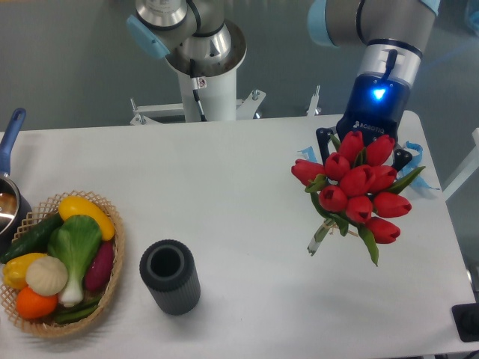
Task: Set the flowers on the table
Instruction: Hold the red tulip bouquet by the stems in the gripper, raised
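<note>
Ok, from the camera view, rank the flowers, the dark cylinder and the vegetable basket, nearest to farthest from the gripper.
1. Flowers, right at the gripper, on the table's right.
2. Dark cylinder, front middle.
3. Vegetable basket, far left.

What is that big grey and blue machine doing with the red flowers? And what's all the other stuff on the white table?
That machine is a robot arm. At its end is a gripper, a hand with two fingers, below a glowing blue light. The one picture comes from a camera fixed above the table, looking down at it.

The gripper sits right behind the flowers, a bunch of red tulips with green leaves. It seems to be holding them up, but the flowers hide its fingers, so I cannot be sure.

On the table, at the left, is a basket full of vegetables. Beside it stands a dark grey cup, open at the top. A pot with a blue handle peeks in at the left edge.
</note>
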You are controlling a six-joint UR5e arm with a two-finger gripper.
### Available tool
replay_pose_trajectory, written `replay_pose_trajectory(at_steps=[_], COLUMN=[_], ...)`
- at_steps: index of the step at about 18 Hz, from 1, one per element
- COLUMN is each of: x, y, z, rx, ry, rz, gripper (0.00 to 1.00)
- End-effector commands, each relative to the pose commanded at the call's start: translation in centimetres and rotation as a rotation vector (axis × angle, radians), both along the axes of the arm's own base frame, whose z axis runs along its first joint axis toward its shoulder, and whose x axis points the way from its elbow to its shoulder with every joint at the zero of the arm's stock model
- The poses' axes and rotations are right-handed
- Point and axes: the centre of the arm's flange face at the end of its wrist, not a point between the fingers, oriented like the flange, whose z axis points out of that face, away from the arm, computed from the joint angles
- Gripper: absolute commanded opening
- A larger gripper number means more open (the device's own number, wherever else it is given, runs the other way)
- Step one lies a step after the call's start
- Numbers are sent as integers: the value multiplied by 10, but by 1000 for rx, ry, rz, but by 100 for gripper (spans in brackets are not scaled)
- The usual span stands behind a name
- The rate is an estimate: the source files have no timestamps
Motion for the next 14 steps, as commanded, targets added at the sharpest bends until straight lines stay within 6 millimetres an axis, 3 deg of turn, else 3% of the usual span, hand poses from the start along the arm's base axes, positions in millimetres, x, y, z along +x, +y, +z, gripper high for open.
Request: replay_pose_trajectory(at_steps=[10, 14], x=[-2, -6], y=[-1, -4], z=[4, 21], rx=[-6, -32], ry=[14, 66], rz=[5, 32], gripper=[29, 29])
